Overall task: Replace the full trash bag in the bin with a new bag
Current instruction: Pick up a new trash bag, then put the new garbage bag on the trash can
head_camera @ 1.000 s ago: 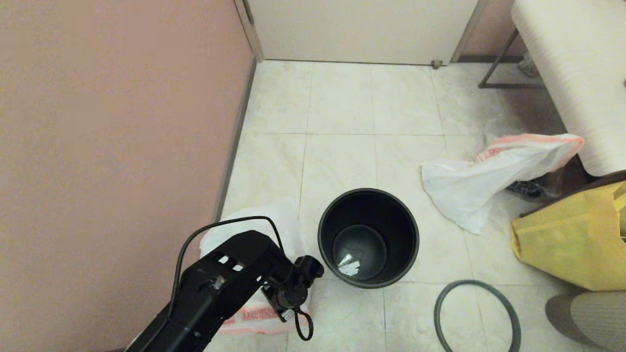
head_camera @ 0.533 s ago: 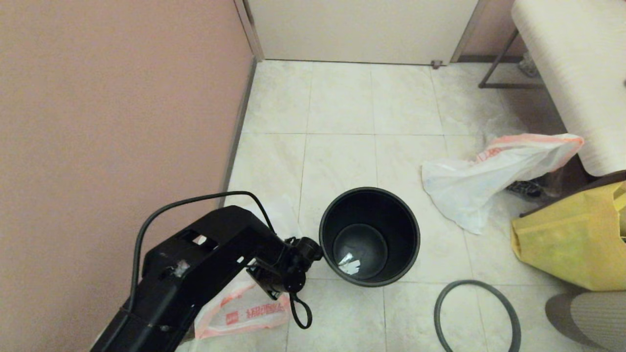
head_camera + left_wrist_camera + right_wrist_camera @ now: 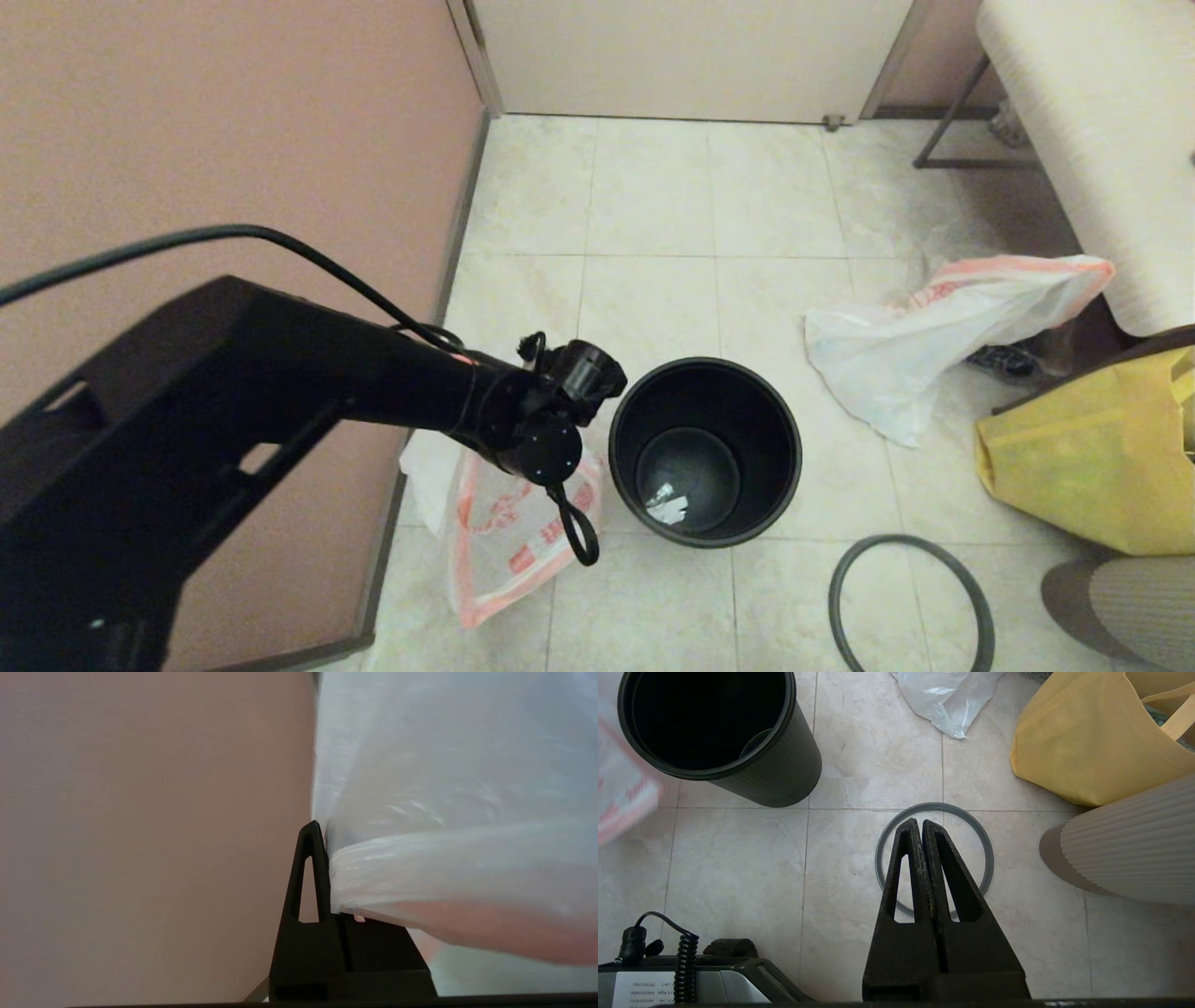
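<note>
The new bag [image 3: 513, 532] hangs just left of the bin [image 3: 784, 411], a translucent white bag with an orange-pink band and red print. My left gripper [image 3: 327, 830] is shut on its gathered plastic [image 3: 444, 812]; one finger [image 3: 312, 858] shows, the other is hidden behind the bag. In the head view the wrist hides the fingers. No cans can be made out. The bin [image 3: 784, 765] stands upright and unlined, with a small scrap [image 3: 666, 507] on its bottom. Another limp bag [image 3: 915, 345] lies on the floor at the right. My right gripper [image 3: 922, 821] is shut and empty, hovering over the grey rim ring [image 3: 987, 858].
The rim ring [image 3: 834, 597] lies flat on the tiles right of the bin. A yellow fabric bag [image 3: 1083, 467] and a ribbed white object [image 3: 1134, 854] crowd the right side. A pink wall [image 3: 233, 140] runs close along the left. A white bench [image 3: 1102, 121] stands at the back right.
My left arm has risen and swung towards the camera, lifting the bag off the floor so it now hangs beside the bin. The bin, ring and other bag have stayed put.
</note>
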You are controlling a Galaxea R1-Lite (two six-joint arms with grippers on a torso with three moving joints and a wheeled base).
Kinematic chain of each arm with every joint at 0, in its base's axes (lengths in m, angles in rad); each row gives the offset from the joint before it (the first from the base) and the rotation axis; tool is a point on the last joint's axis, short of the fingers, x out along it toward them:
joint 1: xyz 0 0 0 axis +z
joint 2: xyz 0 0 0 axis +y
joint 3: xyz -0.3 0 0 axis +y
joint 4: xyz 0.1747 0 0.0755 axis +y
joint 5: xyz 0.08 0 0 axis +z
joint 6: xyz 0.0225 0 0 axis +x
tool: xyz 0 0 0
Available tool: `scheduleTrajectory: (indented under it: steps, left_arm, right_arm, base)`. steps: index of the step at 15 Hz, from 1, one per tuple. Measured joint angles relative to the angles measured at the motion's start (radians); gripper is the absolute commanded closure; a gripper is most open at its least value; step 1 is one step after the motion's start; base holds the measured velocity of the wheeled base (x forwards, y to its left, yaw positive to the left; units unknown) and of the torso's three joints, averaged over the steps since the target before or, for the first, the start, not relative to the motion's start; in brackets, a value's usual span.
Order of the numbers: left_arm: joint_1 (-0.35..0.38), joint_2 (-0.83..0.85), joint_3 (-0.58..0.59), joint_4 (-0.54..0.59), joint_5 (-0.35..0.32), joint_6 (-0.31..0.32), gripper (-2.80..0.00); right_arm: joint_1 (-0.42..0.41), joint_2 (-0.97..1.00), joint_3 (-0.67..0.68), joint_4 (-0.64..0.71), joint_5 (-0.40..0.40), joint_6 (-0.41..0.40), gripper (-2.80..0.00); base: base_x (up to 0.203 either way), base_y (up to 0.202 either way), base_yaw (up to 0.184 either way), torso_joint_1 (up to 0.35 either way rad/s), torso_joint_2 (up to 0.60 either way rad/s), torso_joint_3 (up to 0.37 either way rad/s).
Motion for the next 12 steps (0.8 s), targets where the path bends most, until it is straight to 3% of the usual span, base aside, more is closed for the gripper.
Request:
scheduleTrajectory:
  steps: [5, 8, 10, 12]
  left_arm:
    - [-0.074, -0.341, 0.054, 0.072, -0.014, -0.041, 0.00]
    - [-0.203, -0.507, 0.073, 0.057, -0.033, -0.098, 0.00]
    - [-0.314, -0.609, 0.081, 0.056, -0.088, -0.136, 0.00]
    - [-0.398, -0.697, 0.091, 0.084, -0.207, -0.185, 0.00]
  right_arm:
    - [0.000, 0.000, 0.000, 0.000, 0.000, 0.000, 0.00]
    - [0.000, 0.000, 0.000, 0.000, 0.000, 0.000, 0.00]
    - [0.000, 0.000, 0.000, 0.000, 0.000, 0.000, 0.00]
    - [0.000, 0.000, 0.000, 0.000, 0.000, 0.000, 0.00]
  base:
    - [0.000, 0.000, 0.000, 0.000, 0.00, 0.000]
    - [0.000, 0.000, 0.000, 0.000, 0.00, 0.000]
    - [0.000, 0.000, 0.000, 0.000, 0.00, 0.000]
    - [0.000, 0.000, 0.000, 0.000, 0.00, 0.000]
